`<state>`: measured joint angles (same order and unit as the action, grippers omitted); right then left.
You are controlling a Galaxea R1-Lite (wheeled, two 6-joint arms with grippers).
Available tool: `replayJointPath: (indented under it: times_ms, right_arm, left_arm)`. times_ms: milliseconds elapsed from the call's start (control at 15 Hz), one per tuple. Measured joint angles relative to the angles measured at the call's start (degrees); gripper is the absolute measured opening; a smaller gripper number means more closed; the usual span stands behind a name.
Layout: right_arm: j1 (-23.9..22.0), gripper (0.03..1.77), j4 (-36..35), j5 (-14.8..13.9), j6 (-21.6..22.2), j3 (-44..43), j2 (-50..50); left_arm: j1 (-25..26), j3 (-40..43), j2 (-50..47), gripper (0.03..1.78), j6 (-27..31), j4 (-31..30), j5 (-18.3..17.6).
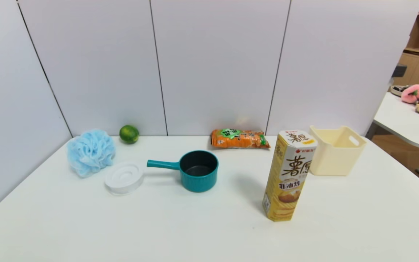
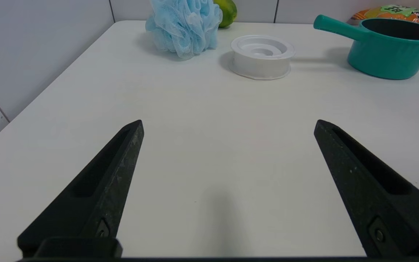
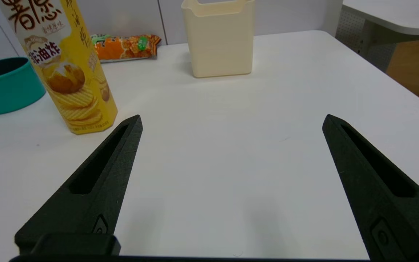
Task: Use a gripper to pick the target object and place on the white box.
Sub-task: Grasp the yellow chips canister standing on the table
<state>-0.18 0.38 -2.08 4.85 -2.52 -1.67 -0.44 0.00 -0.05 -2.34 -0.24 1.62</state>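
Right wrist view: right gripper (image 3: 231, 122) wide open, empty, near upright snack carton (image 3: 64, 69).

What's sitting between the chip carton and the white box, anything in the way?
Nothing visible. The chip carton stands upright just in front of the white box, with only bare table between them. The right claw is open, bare table before it.

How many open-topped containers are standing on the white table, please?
2: the teal saucepan near the table's middle, and the white box at the back right, just behind the snack carton. The round white container is lidded.
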Motion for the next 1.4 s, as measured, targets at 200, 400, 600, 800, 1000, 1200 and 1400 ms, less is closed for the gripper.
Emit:
replayJointPath:
  times_ms: [200,400,600,800,1000,1200,1400]
  right_arm:
    - [0.2,1.71,1.4,4.1,-0.3,-5.4,-4.1]
    - [1.1,1.71,1.3,12.6,-0.5,-8.1,-8.5]
    - [4.2,1.71,1.6,15.1,-0.5,-11.8,-14.8]
    - [7.8,1.71,1.9,15.2,-0.2,-16.6,-24.0]
    - [10.8,1.71,2.3,15.1,0.0,-22.1,-35.2]
    - [13.1,1.71,1.5,15.3,-0.3,-25.9,-45.8]
    - [15.4,1.71,-2.8,15.3,-0.5,-27.1,-54.1]
  left_arm:
    - [0.0,0.0,0.0,1.69,0.0,0.0,0.0]
    - [0.0,0.0,0.0,1.69,0.0,0.0,0.0]
    - [0.0,0.0,0.0,1.69,0.0,0.0,0.0]
    - [0.0,0.0,0.0,1.69,0.0,0.0,0.0]
    - [0.0,0.0,0.0,1.69,0.0,0.0,0.0]
    - [0.0,0.0,0.0,1.69,0.0,0.0,0.0]
    - [0.0,0.0,0.0,1.69,0.0,0.0,0.0]
